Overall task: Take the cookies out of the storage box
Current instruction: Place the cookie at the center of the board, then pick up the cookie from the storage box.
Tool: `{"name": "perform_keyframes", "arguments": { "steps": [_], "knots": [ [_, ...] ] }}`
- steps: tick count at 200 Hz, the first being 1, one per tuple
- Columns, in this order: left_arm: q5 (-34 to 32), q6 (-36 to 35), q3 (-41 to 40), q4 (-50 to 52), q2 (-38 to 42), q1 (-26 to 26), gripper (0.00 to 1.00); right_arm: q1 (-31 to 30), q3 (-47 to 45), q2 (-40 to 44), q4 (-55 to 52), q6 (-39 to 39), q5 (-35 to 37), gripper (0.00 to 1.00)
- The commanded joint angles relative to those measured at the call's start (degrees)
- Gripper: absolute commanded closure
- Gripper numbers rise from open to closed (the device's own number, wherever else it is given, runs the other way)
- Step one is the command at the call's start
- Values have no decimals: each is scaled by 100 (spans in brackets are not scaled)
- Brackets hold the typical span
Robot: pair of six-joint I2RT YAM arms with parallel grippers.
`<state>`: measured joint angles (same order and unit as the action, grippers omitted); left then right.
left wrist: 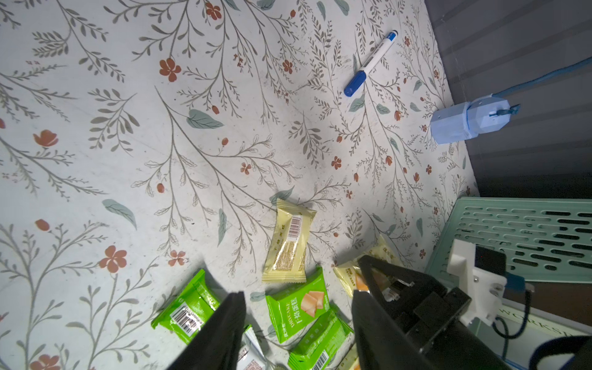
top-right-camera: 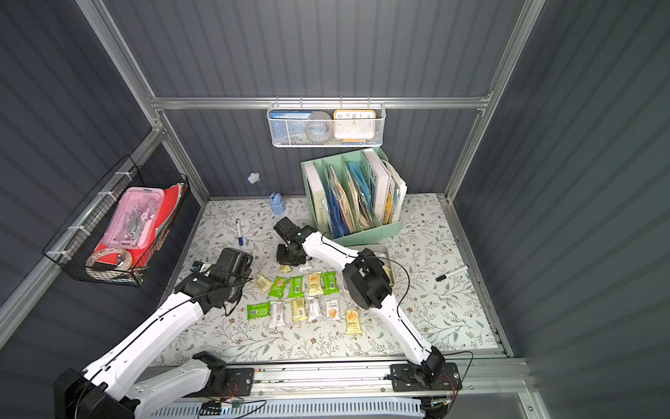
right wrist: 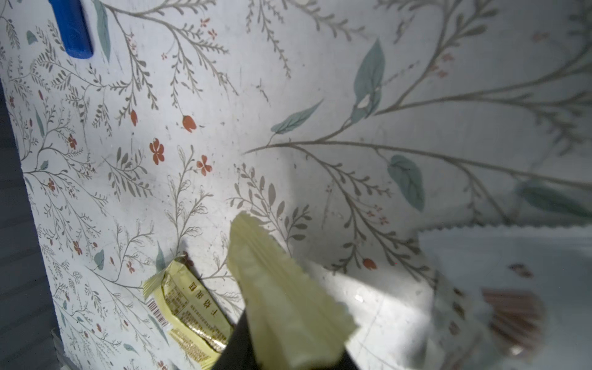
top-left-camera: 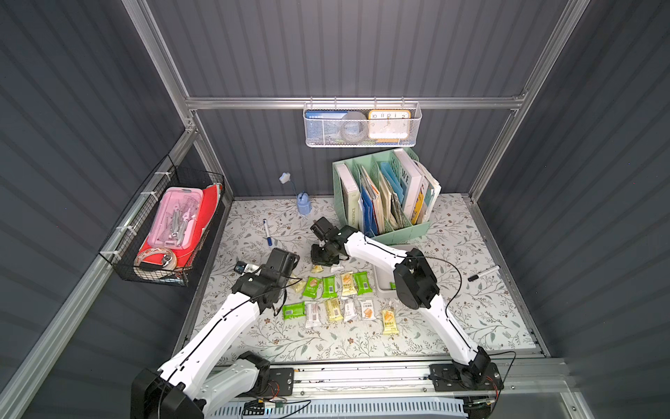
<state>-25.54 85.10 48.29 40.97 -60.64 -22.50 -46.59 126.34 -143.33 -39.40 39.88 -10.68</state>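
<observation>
Right gripper (top-left-camera: 322, 262) low over table, yellow packet between its jaws

Clock set on a top view, 12 toward the back wall.

- Right gripper hangs just above the table (top-left-camera: 453, 319), at 12 o'clock of the laid-out cookies (top-left-camera: 337, 297), which lie flat in two rows.
- Right wrist view: a pale yellow packet (right wrist: 278, 298) sticks out between the jaws, tilted. Cannot tell whether they clamp it or have let go.
- A white packet (right wrist: 480, 288) lies just beside it.
- Left gripper (left wrist: 297, 293) stands well apart at the jaws and holds nothing. It hovers at the 9 o'clock end of the rows.
- Box (top-left-camera: 380, 286) sits at 3 o'clock of the rows, mostly hidden under the right arm. One green packet shows inside, so the job looks unfinished.

Judgement: the step is the set-down.
- Spread the jaws fully while low, so the light wrapper drops flat rather than clinging to a pad.
- Lift straight up before swinging, to avoid dragging the white packet.
- Return toward 4 o'clock for the box, passing above the rows.
- Keep the left arm parked at 9 o'clock, out of that path.
</observation>
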Motion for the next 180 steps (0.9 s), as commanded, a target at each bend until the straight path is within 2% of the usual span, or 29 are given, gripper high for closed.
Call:
{"name": "perform_keyframes", "arguments": {
  "steps": [1, 26, 75, 119, 180],
  "knots": [
    [3, 49, 2, -27, -45, 32, 41, 18, 177, -17, -276, -121, 79, 60],
    [17, 34, -4, -72, -70, 30, 41, 25, 204, 213, -470, -259, 317, 47],
    [47, -93, -39, -332, -104, 28, 42, 36, -97, 1127, -755, -384, 319, 46],
    [334, -485, -179, -1021, -192, 29, 41, 36, -2039, 2761, -262, -229, 586, 48],
    [1269, -1591, -23, -2211, -921, 27, 41, 397, -3991, 4750, -732, 1, 1511, 50]
  ]
}}
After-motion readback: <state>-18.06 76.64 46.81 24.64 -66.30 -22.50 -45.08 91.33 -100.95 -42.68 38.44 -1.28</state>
